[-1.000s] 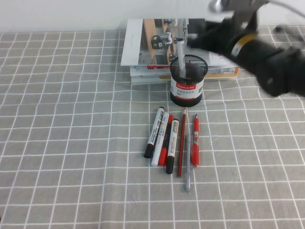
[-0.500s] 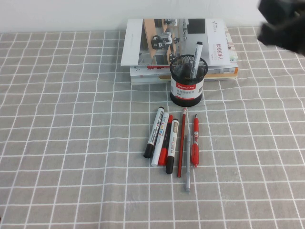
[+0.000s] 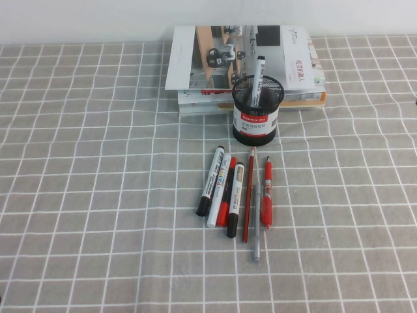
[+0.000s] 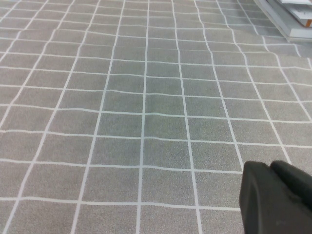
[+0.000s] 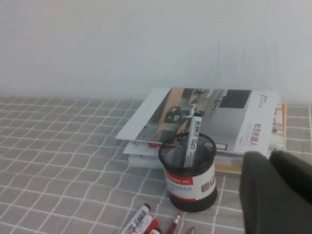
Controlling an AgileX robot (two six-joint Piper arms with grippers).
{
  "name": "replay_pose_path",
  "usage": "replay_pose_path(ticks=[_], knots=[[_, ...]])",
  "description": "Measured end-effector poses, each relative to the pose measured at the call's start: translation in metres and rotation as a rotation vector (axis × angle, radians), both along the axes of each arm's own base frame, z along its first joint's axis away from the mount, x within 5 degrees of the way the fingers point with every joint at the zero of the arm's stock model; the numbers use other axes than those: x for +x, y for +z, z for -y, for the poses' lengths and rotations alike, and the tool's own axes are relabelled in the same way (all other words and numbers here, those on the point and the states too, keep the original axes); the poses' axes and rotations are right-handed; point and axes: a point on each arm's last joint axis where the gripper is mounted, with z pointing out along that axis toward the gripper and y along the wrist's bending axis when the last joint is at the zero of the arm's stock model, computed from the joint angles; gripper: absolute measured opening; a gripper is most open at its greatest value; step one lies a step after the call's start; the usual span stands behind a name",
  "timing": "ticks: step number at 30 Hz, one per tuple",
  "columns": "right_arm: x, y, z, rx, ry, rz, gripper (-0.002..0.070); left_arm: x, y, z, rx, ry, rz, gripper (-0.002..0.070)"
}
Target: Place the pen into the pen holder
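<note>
The pen (image 3: pixel 258 79), a white-barrelled marker with a black end up, stands in the pen holder (image 3: pixel 255 120), a round black mesh cup with a white and red label. Both also show in the right wrist view: the pen (image 5: pixel 191 141) leans inside the holder (image 5: pixel 191 178). My right gripper (image 5: pixel 270 158) is shut and empty, drawn back from the holder and out of the high view. My left gripper (image 4: pixel 270 168) is shut and empty over bare checked cloth, also out of the high view.
A stack of books (image 3: pixel 208 65) lies behind the holder. In front of it lie several loose pens: a black-capped marker (image 3: pixel 210 181), a red-capped marker (image 3: pixel 221 190), another marker (image 3: pixel 234 199), a red pencil (image 3: pixel 248 195), a red pen (image 3: pixel 266 192) and a grey pen (image 3: pixel 258 228).
My right arm has let go of the pen and pulled away to the right, out of the high view. The pen stays in the holder and has shifted its lean.
</note>
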Motion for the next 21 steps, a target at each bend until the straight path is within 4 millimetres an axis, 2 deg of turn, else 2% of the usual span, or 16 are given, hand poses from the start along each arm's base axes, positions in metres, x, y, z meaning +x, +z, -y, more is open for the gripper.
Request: replay_pose_path(ticks=[5,8,13,17,21], knots=[[-0.004,-0.006,0.003,-0.035,-0.012,-0.056,-0.0012,0.0,0.0,0.0,0.0,0.0,0.0,-0.0003],[-0.005,-0.017,0.005,-0.128,-0.021,-0.119,-0.0012,0.0,0.0,0.0,0.0,0.0,0.0,-0.0003],[-0.012,-0.023,0.01,-0.269,0.003,-0.07,-0.0012,0.0,0.0,0.0,0.0,0.0,0.0,-0.0003],[-0.026,-0.033,0.017,-0.286,0.001,-0.028,-0.0012,0.0,0.0,0.0,0.0,0.0,0.0,-0.0003],[-0.046,-0.052,0.037,-0.26,-0.091,0.028,-0.0012,0.0,0.0,0.0,0.0,0.0,0.0,-0.0003]])
